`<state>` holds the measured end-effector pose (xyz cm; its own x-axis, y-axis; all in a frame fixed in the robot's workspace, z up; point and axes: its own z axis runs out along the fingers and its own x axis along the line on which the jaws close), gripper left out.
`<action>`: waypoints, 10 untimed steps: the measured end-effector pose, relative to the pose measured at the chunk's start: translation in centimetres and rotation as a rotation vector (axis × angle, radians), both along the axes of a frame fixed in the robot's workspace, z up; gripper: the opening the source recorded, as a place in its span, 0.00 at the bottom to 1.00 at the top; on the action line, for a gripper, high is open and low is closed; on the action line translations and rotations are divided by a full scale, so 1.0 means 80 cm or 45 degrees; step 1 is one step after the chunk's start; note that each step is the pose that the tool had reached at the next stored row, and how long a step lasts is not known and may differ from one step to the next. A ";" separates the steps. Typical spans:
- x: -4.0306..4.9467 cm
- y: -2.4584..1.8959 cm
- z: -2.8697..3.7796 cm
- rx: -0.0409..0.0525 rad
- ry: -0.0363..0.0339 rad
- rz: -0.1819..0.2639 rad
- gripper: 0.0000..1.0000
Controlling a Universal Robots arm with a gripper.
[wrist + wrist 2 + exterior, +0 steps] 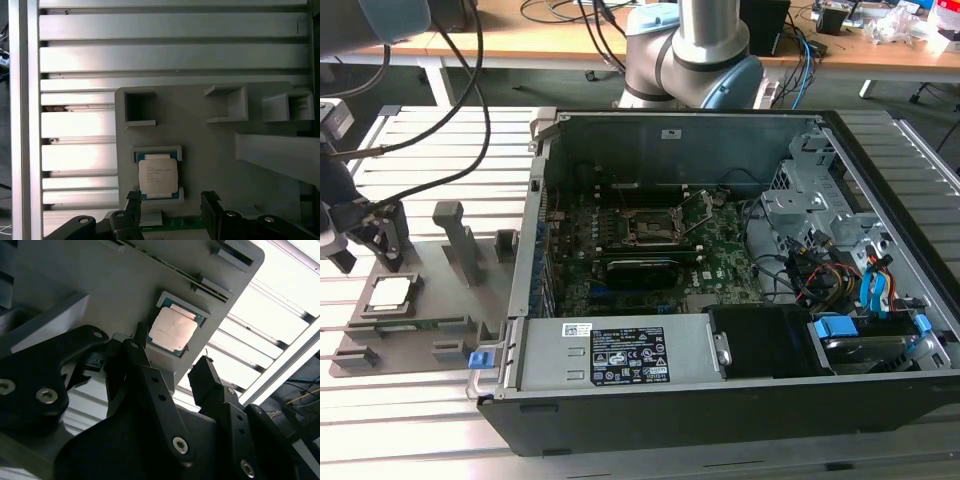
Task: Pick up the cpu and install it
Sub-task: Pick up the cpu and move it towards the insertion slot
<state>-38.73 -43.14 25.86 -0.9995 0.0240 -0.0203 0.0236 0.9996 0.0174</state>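
1. Your black gripper hangs over the edge of the slatted metal worktop at the exterior view's left. It is just above the flat grey plastic fixture plate lying there.
2. The jaws stand wide apart and hold nothing. In both wrist views you can see one black fingertip on each side of open space, clear of the chip.
3. The small flat square cpu with a silvery-white metal top lies flat in its shallow square recess on the fixture plate. The recess is near the plate's edge at the exterior view's left.
4. In the second wrist view the cpu lies just beyond the gripper, not touched by either finger. In the first wrist view the cpu lies close to the gripper.
5. The open black computer case lies on the worktop just beside the plate, towards the exterior view's right. Inside it, the black square socket with a metal frame sits near the middle of the green motherboard, well apart from the cpu.
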 end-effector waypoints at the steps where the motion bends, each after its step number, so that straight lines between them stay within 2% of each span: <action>1: 0.000 0.0000 -0.0024 0.000 0.0000 0.000 0.60; 6: 0.000 0.0000 -0.0097 0.000 0.0000 0.000 0.60; 8: 0.000 0.0000 -0.0150 0.000 0.0001 0.000 0.60; 10: 0.000 0.0000 -0.0366 0.000 0.0000 0.000 0.60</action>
